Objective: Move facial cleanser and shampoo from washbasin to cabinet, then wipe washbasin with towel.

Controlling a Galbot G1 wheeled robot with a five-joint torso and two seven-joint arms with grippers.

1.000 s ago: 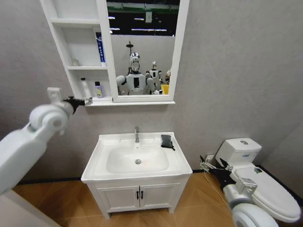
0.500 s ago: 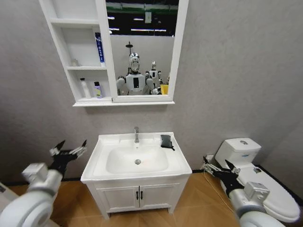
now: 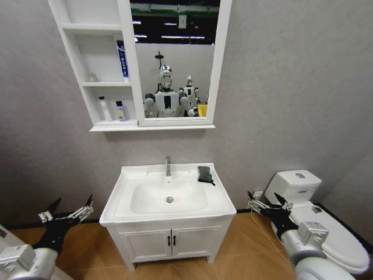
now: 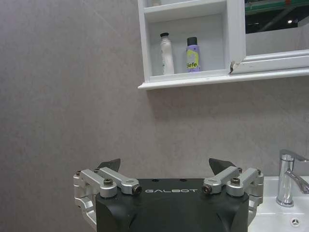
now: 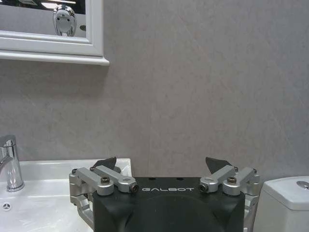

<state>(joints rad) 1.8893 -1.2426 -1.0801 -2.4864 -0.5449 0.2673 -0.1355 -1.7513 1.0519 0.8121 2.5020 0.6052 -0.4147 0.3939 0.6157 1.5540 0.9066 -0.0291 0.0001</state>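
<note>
Both hands, left hand [image 3: 65, 213] and right hand [image 3: 266, 202], hang open; towel [image 3: 204, 174] lies lengthwise toward wall.

Head view high, facing wall, washbasin [image 3: 169, 195] central, both wrist views low, wall-facing, sharing tap [image 4: 288, 179].

Left claw [image 4: 166, 166] and right claw [image 5: 161, 164]: black bodies (white GALBOT lettering), silver screwed linkages, black fingertips; white rounded arms
</note>
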